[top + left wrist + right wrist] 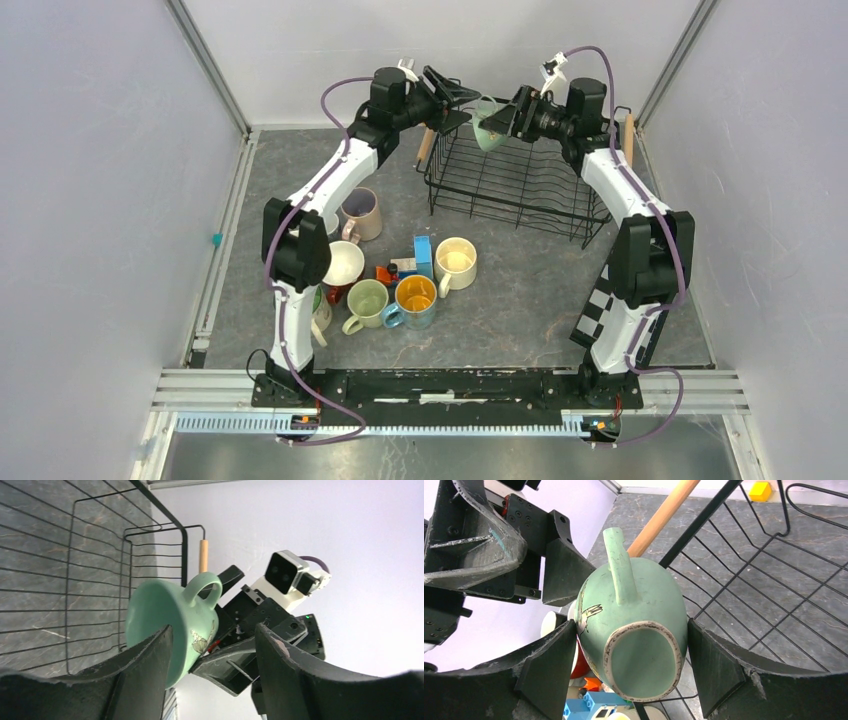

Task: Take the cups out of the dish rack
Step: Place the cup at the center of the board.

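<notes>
- The right gripper [631, 655] pinches the pale green mug [634, 630] by its sides, above the 12 o'clock rim of the dish rack [520, 190] in the top view.
- The left gripper [215, 655], jaws spread, waits at the mug's 9 o'clock. A handover looks likely: it should close squarely on the body, clear of the handle, before the right one releases.
- The rack's far corners sit hidden behind both arms.

Pale green mug [160, 615]: the left gripper's [214, 627] finger [145, 670] is covering its lower side.
Dish rack [697, 525]: running off the right edge in the right wrist view.
Cream mug [347, 264]: in full view, clear of the left arm [320, 190].
Near-left cup [322, 318]: showing only a sliver beside that arm; colour unclear.
Toy blocks [589, 707]: being cut off at the bottom edge.
</notes>
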